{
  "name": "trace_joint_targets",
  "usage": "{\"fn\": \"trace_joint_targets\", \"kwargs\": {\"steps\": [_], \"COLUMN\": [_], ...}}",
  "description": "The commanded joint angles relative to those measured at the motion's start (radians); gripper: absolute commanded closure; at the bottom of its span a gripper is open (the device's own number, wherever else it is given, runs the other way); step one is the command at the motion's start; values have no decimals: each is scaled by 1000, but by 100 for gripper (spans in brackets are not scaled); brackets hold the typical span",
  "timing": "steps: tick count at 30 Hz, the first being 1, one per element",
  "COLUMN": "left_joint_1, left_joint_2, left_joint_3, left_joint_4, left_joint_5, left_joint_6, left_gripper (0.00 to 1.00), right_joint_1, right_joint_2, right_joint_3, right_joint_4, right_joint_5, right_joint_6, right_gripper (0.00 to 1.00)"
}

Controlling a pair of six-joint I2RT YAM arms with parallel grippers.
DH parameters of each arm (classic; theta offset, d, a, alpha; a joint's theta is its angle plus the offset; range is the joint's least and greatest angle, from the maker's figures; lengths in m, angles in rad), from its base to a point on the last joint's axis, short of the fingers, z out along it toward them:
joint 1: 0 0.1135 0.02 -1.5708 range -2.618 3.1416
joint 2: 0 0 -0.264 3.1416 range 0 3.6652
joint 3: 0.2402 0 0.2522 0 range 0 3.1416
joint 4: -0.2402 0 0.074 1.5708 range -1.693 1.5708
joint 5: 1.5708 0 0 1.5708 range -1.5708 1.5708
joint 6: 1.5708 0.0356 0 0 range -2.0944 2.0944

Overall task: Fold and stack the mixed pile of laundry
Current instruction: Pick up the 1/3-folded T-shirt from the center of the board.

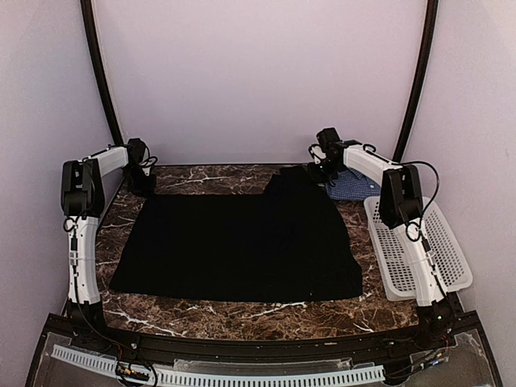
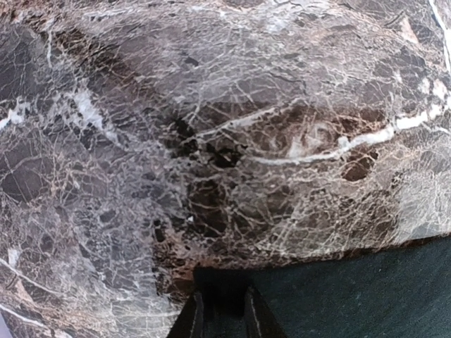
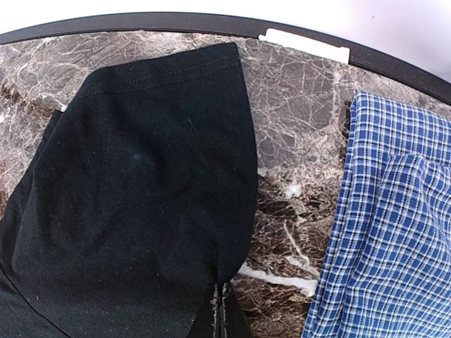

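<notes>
The large black garment [image 1: 242, 242] lies spread flat across the marble table [image 1: 242, 313]. My left gripper [image 1: 143, 181] is at its far left corner. In the left wrist view the narrow-set fingers [image 2: 194, 317] of that gripper [image 2: 224, 310] are at the corner of the black cloth [image 2: 352, 296]. At the far right, my right gripper [image 1: 321, 171] pinches the edge of the sleeve. In the right wrist view it [image 3: 224, 306] is shut tight, and the black fabric [image 3: 141, 183] draws in to its tips. The blue-and-white check shirt [image 1: 355, 187] [image 3: 394, 225] lies bunched just to the right, apart from the black garment.
A white perforated basket [image 1: 419, 250] sits along the table's right edge, partly under the right arm. The table's dark raised rim [image 3: 176, 21] runs close behind the sleeve, with a white tag [image 3: 303, 44] on it. Bare marble shows in front of the black garment.
</notes>
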State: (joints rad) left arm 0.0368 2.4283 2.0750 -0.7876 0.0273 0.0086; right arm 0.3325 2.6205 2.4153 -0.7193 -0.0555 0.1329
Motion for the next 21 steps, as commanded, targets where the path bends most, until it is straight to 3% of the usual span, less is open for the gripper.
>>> {"fn": "trace_joint_targets", "kwargs": {"steps": [1, 4, 6, 21], "left_joint_1": [-5, -6, -5, -3], "left_joint_2": [70, 25, -13, -275], "left_joint_3": [-33, -74, -106, -411], "left_joint_4": [-73, -30, 8, 242], "left_joint_5": [-17, 0, 28, 18], "left_joint_6": [18, 11, 0, -4], "left_gripper": [87, 98, 100, 100], "right_joint_1": [-5, -2, 1, 24], "right_joint_2": [-40, -71, -101, -337], "right_joint_3": [-11, -29, -55, -322], "right_joint_4": [30, 37, 52, 122], "right_joint_5": [-23, -38, -43, -42], "right_joint_6": [2, 1, -2, -15], "right_gripper": [100, 100, 100, 100]}}
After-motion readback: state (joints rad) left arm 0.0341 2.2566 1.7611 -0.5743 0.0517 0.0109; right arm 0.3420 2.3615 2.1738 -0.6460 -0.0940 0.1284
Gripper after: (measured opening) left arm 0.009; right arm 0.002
